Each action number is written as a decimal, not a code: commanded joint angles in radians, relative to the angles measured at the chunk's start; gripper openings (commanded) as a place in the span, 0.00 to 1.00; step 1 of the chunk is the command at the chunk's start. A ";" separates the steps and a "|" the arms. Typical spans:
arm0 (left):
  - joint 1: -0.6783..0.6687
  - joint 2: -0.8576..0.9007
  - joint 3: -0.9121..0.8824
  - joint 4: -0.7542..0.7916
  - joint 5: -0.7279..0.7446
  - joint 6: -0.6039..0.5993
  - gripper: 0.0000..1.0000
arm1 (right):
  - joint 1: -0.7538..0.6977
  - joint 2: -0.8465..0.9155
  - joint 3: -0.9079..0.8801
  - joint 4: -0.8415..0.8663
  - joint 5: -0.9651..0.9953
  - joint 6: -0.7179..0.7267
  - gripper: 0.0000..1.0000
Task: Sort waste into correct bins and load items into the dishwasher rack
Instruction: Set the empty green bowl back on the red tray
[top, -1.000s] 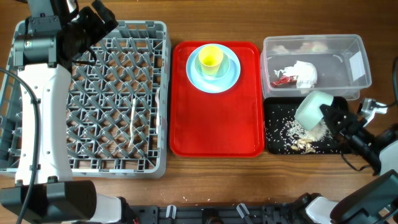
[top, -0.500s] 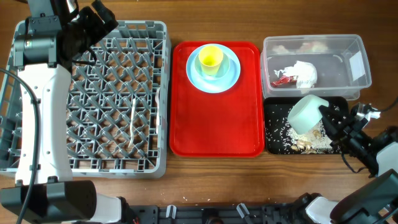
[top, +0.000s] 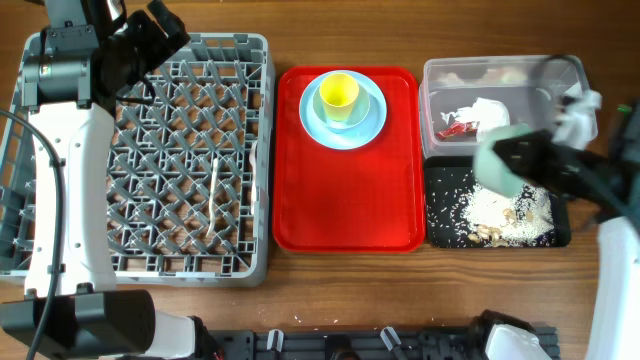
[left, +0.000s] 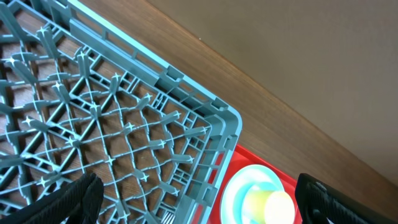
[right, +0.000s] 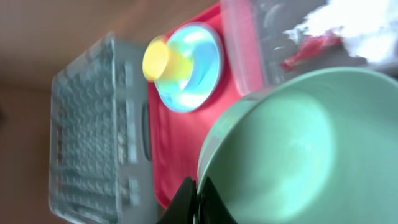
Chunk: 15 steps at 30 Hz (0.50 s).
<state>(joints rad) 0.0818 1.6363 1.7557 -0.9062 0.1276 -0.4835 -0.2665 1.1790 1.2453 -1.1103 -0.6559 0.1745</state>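
- The mint-green bowl (top: 497, 165) is gripped at its rim by the right end effector (top: 528, 158). In the right wrist view one dark finger (right: 194, 198) overlaps the bowl's edge.
- The bowl is tilted and smeared by motion blur. It hangs over the line where the clear tub's near wall meets the far edge of the black tray (top: 437, 226).
- Rice scraps (top: 495, 210) are heaped in the middle of the black tray, with loose grains spread toward its left edge.
- The clear tub (top: 445, 80) stands just behind the black tray, their long edges almost touching. It contains the white napkin (top: 490, 115) and, against that, the red wrapper (top: 455, 128).
- The red tray (top: 345, 200) lies just left of both bins, with only a thin gap between the edges. Its near half shows bare red floor.
- At its far end, the blue plate (top: 365, 125) carries the yellow cup (top: 338, 95).
- The dishwasher rack (top: 180, 130) sits left of the red tray, separated from it by a narrow strip of the wooden surface (top: 350, 290). Two white utensils lie among the pegs on the right side of the rack.
- The left end effector (left: 198, 180) is released, its fingers spread wide above the rack's far right corner.
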 joint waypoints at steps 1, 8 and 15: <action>0.005 -0.001 -0.002 0.003 -0.003 0.005 1.00 | 0.396 0.012 0.020 0.008 0.371 0.129 0.04; 0.005 -0.001 -0.002 0.003 -0.003 0.005 1.00 | 0.988 0.410 0.010 0.121 0.689 0.297 0.04; 0.005 -0.001 -0.002 0.003 -0.003 0.005 1.00 | 0.993 0.584 0.010 0.103 0.620 0.297 0.16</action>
<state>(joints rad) 0.0818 1.6363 1.7557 -0.9054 0.1272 -0.4835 0.7223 1.7531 1.2510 -0.9882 -0.0261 0.4568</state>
